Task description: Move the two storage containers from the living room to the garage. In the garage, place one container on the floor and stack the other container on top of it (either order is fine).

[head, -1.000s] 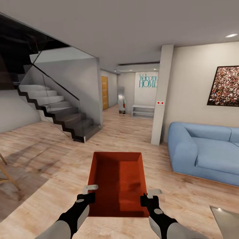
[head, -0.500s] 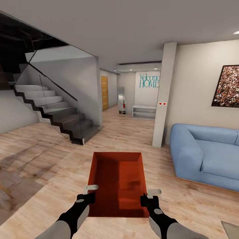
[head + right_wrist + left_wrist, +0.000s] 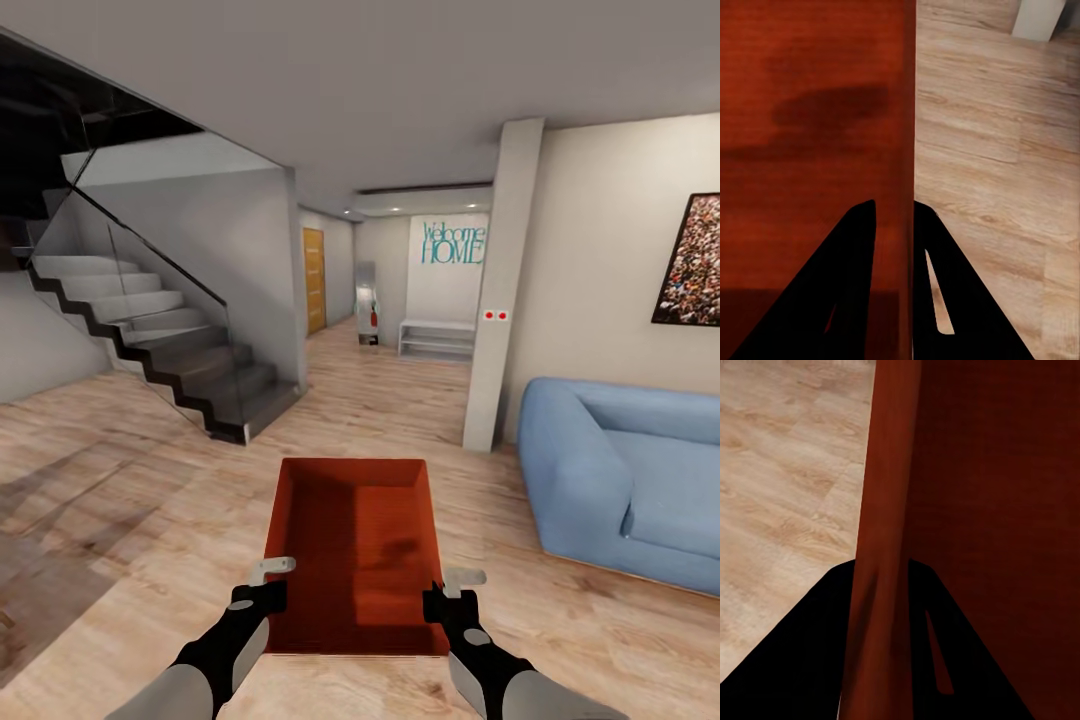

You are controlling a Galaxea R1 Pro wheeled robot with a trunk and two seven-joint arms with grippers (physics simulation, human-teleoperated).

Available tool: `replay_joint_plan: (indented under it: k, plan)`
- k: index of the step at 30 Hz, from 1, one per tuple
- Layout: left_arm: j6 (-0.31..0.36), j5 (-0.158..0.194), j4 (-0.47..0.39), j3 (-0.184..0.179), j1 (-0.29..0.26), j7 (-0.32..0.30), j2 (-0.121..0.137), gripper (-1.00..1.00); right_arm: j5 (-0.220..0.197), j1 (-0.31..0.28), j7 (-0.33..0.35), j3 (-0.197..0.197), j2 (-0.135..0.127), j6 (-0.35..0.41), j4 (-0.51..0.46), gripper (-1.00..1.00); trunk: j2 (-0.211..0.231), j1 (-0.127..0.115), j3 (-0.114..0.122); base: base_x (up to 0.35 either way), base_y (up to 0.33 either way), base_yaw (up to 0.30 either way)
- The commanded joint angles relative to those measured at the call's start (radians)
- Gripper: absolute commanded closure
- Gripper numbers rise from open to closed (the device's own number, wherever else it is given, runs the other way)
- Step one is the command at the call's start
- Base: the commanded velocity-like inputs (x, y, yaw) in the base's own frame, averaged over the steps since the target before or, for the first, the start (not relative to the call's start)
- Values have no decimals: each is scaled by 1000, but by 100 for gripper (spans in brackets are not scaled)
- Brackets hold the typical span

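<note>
Out ahead of the trunk, held above the light plank floor [image 3: 130, 480], I carry one storage container [image 3: 355, 550], open side up. Left gripper [image 3: 262, 583] fingers [image 3: 817, 660] clamp its left wall; right gripper [image 3: 452, 590] fingers [image 3: 967, 300] clamp its right wall. Blue sofa [image 3: 620, 490] sits at right, staircase [image 3: 170, 350] at left, white pillar [image 3: 500, 290] and hallway between.

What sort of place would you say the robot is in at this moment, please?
It looks like a home's open living room: a blue sofa on a light wood plank floor, a glass-railed staircase, and a "Welcome HOME" sign down the hallway.
</note>
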Motion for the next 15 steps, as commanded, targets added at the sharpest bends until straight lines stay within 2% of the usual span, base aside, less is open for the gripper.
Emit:
replay_joint_plan:
  k: [1, 15]
  plan:
    - [6, 11, 1, 7, 0, 6, 1, 100, 8, -2, -6, -41, -1, -12, -3, 100, -2, 1, -2, 321, 0, 0]
    - [6, 11, 1, 8, 0, 7, 1, 100, 8, -2, -6, -41, -1, -12, -3, 100, -2, 1, -2, 321, 0, 0]
